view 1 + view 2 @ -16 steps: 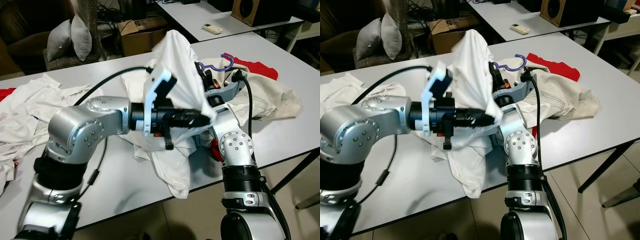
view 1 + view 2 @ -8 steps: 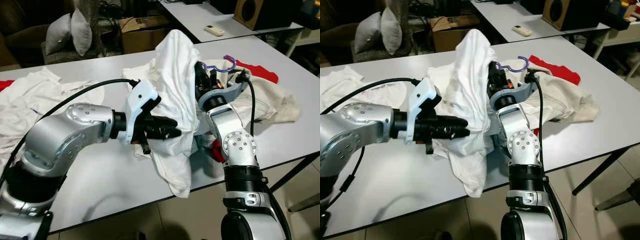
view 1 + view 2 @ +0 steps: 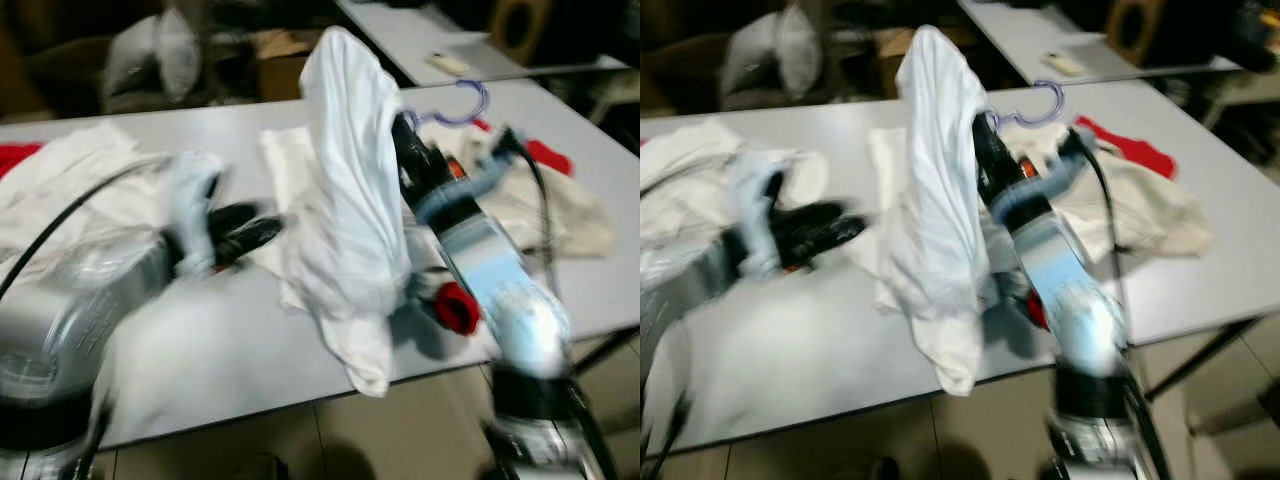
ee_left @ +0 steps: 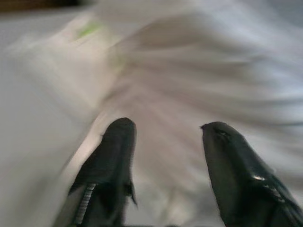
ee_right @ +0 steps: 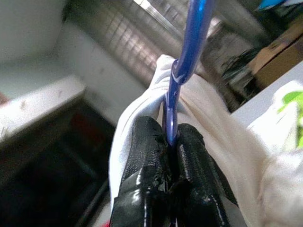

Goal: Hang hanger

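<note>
The thin purple plastic hanger (image 5: 188, 61), its curved hook (image 3: 462, 103) standing clear above the grey table (image 3: 230, 340), carries a soft, creased white cotton shirt (image 3: 350, 210) that drapes in a tall peak and hangs past the table edge. The right gripper (image 5: 169, 142) pinches the hanger's stem between its glossy black fingers, lifted over the table's middle. The left gripper (image 4: 165, 137) is beside the shirt, just apart from it, with its tapered fingers spread wide and holding nothing. More crumpled white cloth (image 3: 75, 180) and cream fabric (image 3: 540, 205) lie on the table; red cloth (image 3: 548, 155) peeks out behind.
</note>
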Controlling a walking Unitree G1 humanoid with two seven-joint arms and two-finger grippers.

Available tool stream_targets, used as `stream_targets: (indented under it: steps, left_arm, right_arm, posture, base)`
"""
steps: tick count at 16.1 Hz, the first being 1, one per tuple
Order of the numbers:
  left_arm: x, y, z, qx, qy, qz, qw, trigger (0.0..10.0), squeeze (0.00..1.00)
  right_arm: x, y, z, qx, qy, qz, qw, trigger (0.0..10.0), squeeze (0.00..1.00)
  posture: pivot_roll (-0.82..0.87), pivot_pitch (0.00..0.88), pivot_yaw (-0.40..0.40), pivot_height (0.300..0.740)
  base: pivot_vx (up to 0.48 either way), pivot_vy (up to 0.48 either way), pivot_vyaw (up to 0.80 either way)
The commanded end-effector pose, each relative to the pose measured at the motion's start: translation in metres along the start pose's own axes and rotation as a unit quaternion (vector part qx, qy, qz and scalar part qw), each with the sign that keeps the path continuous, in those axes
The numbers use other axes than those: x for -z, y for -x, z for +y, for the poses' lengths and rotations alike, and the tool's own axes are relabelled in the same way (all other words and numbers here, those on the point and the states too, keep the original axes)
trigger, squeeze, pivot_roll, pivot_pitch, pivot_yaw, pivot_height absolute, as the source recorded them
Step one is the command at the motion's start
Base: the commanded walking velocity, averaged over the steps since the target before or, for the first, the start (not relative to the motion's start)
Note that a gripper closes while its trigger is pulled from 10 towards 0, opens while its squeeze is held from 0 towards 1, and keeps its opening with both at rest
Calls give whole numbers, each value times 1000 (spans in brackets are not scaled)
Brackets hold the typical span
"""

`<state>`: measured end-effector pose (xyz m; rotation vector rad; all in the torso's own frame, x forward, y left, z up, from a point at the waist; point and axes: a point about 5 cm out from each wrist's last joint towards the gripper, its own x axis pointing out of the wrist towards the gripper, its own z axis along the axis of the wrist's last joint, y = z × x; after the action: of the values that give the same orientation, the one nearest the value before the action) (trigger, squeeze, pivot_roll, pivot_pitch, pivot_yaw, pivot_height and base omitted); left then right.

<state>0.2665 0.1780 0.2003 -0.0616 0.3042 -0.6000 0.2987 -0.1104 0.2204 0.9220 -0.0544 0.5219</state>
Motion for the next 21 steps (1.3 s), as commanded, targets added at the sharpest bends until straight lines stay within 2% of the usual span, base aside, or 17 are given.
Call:
stream_targets:
  steps: [1,2,3,4,5,6,7,9,10,11,12,14,17,19,21]
  left_arm:
    - [4,5,0,-34,12,-16,999,10000,1000]
    - [20,10,-5,-44,16,-6,999,10000,1000]
    - [35,10,-10,-55,1,10,998,10000,918]
    - [39,9,-12,-55,-2,11,998,10000,863]
    - [43,8,-14,-54,0,9,998,10000,561]
    - [44,4,-22,-43,-4,-5,999,10000,0]
    - [44,3,-23,-41,0,-7,999,10000,0]
    - [52,-7,-34,-53,-10,-15,998,10000,0]
    - [52,-9,-36,-60,14,-32,998,10000,0]
    - [51,-11,-36,-68,6,-43,997,10000,0]
    - [48,-13,-29,-92,-14,-47,995,10000,0]
    - [42,-11,-31,-91,-38,-52,994,10000,0]
    - [46,-4,-32,-94,-45,-46,993,10000,0]
    - [46,-15,-36,-74,-43,-47,995,10000,0]
    - [40,-27,-39,-61,-37,-62,995,10000,0]
  right_arm:
    - [-2,9,19,-45,6,7,999,10000,0]
    - [-4,23,23,-51,13,11,999,10000,0]
    - [-3,37,24,-45,13,28,999,10000,0]
    - [-3,43,26,-45,-1,29,999,10000,0]
    - [-3,49,27,-41,-8,27,999,10000,0]
    - [-3,58,26,-28,13,27,999,10000,0]
    - [-3,59,27,-27,16,26,999,10000,0]
    - [-7,81,11,28,-1,17,999,10000,0]
    - [-8,88,8,42,6,17,999,10000,0]
    - [-10,92,8,53,34,13,998,10000,0]
    - [-12,93,9,54,25,6,998,10000,0]
    - [-15,99,9,60,32,14,998,10000,0]
    - [-7,106,9,49,28,46,997,10000,0]
    - [-9,108,13,50,33,41,997,10000,0]
    - [-14,116,16,65,42,26,997,10000,0]
  posture:
    - [84,0,15,740]
    - [74,0,19,740]
    - [73,0,10,740]
    - [74,0,9,740]
    - [74,0,9,740]
    - [48,0,8,740]
    - [48,0,8,740]
    - [43,0,14,740]
    - [27,0,18,740]
    - [24,0,20,740]
    - [28,0,33,740]
    - [51,0,36,740]
    - [44,0,49,740]
    - [5,0,78,740]
    - [-11,0,60,740]
  base:
    - [0,0,800]
    - [0,0,800]
    - [0,0,800]
    - [0,0,800]
    - [0,0,800]
    - [0,0,800]
    - [0,0,800]
    - [0,0,800]
    - [0,0,800]
    - [0,0,800]
    - [0,0,800]
    - [0,0,800]
    - [0,0,800]
    - [0,0,800]
    - [0,0,800]
